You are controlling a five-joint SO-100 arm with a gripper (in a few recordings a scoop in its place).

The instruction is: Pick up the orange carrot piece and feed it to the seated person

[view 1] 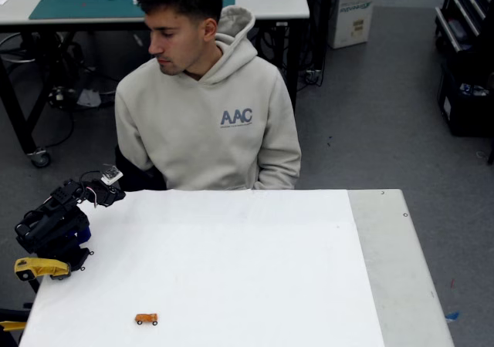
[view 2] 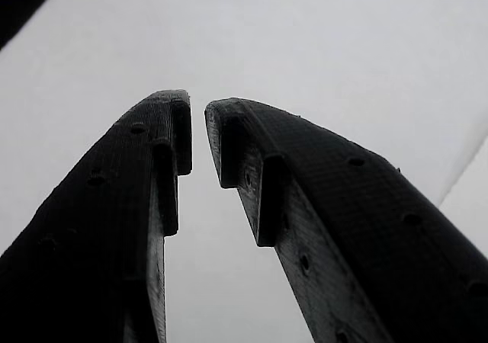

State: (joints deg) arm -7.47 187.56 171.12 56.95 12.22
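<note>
A small bright-orange toy car (view 1: 146,318) was seen on a plain white table top (view 1: 231,270), which was edged on the right by a pale grey strip. The seated person (view 1: 202,104) was dressed in a light grey hoodie marked with dark blue-grey "AAC" lettering. The folded robot arm (view 1: 58,224) was coloured black with a blue part, and a yellow plastic clamp piece (view 1: 40,267) was seen beside it. In the wrist view, the matt black gripper (view 2: 198,133) was finely ribbed and dotted with small holes.
</note>
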